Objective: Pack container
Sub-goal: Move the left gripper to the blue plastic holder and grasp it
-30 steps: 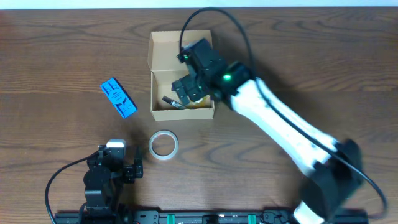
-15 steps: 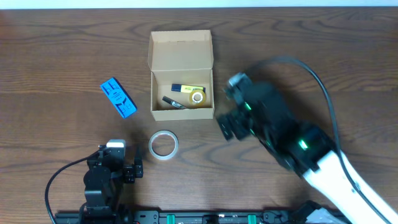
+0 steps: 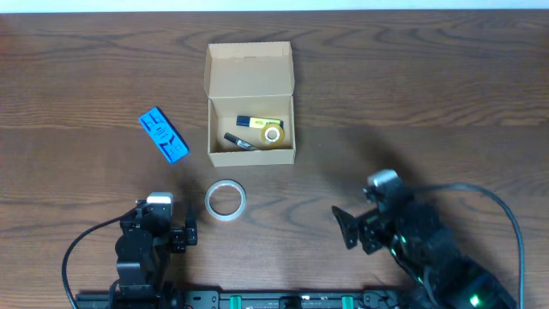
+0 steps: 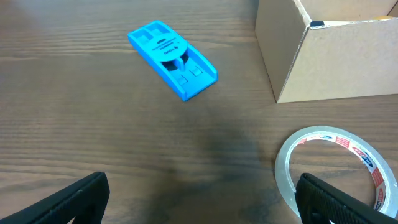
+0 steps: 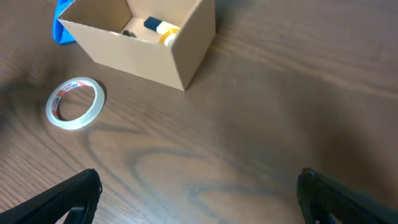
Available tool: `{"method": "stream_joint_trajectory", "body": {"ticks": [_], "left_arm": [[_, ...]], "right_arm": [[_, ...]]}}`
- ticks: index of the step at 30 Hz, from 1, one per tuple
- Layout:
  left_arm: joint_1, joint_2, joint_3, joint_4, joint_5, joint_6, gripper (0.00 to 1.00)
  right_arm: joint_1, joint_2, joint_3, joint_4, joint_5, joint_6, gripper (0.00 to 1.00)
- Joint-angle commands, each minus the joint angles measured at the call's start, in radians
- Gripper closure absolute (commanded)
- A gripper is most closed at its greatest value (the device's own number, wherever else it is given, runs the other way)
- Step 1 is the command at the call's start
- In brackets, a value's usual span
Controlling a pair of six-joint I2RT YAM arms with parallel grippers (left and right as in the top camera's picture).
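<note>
The tan cardboard container (image 3: 250, 105) stands open at the table's middle back, lid flap up. Inside lie a yellow and blue item (image 3: 259, 123), a small tape roll (image 3: 273, 135) and a black pen-like item (image 3: 238, 141). The container also shows in the left wrist view (image 4: 329, 59) and the right wrist view (image 5: 146, 37). A clear tape roll (image 3: 226, 200) lies in front of it. A blue flat item (image 3: 163, 135) lies to its left. My left gripper (image 3: 178, 238) is open and empty at the front left. My right gripper (image 3: 352, 232) is open and empty at the front right.
The clear tape roll (image 4: 336, 165) lies just ahead of my left gripper's right finger and shows in the right wrist view (image 5: 76, 102) too. The blue item (image 4: 173, 59) lies ahead of my left gripper. A rail runs along the table's front edge (image 3: 274, 300).
My right arm has pulled back from inside the container to the front right of the table, empty. The items it left stay in the container. The left arm has not moved.
</note>
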Motion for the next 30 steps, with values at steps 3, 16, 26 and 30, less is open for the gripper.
{"method": "stream_joint_trajectory", "body": {"ticks": [3, 16, 26, 30], "left_arm": [[0.004, -0.006, -0.005, 0.014, 0.002, 0.010, 0.05], [0.004, 0.251, 0.279, -0.048, -0.058, -0.289, 0.05], [0.004, 0.844, 0.598, -0.055, -0.055, -0.400, 0.05], [0.007, 1.090, 0.766, -0.051, -0.060, -0.414, 0.05]], "right_arm": [[-0.005, -0.119, -0.072, 0.001, 0.014, 0.052, 0.01], [-0.005, -0.122, -0.076, -0.031, 0.016, 0.052, 0.01], [-0.005, -0.122, -0.076, -0.031, 0.016, 0.052, 0.01], [-0.005, -0.122, -0.076, -0.031, 0.016, 0.052, 0.01]]}}
